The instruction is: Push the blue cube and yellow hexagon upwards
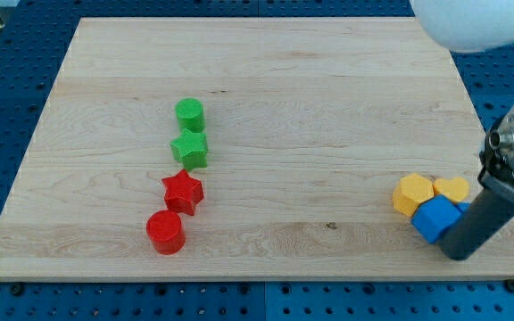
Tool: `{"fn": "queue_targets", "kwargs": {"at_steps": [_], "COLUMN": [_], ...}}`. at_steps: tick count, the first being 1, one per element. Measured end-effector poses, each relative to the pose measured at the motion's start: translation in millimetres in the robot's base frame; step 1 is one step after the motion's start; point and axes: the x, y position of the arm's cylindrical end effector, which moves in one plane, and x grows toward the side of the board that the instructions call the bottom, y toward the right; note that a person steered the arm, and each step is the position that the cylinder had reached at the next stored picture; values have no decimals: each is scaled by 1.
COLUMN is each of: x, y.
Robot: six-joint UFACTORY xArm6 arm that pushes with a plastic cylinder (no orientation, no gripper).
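Note:
The blue cube (435, 218) sits near the board's lower right corner. The yellow hexagon (413, 193) touches it on its upper left. A yellow heart-shaped block (452, 188) lies just above the cube, to the right of the hexagon. A sliver of another blue block (464, 206) shows behind the rod. My tip (459, 255) rests at the cube's lower right, close to or touching it.
A green cylinder (189, 114) and a green star (190, 149) stand left of centre, with a red star (183, 191) and a red cylinder (165, 232) below them. The wooden board (266, 80) ends just below and right of my tip.

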Motion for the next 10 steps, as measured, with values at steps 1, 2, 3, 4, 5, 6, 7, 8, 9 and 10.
{"fn": "queue_targets", "kwargs": {"at_steps": [1, 2, 3, 4, 5, 6, 7, 8, 9, 10], "x": [-20, -33, -42, -51, -62, -74, -90, -101, -84, -36], "y": [0, -6, -24, -50, -74, -93, -101, -101, -112, -115]}}
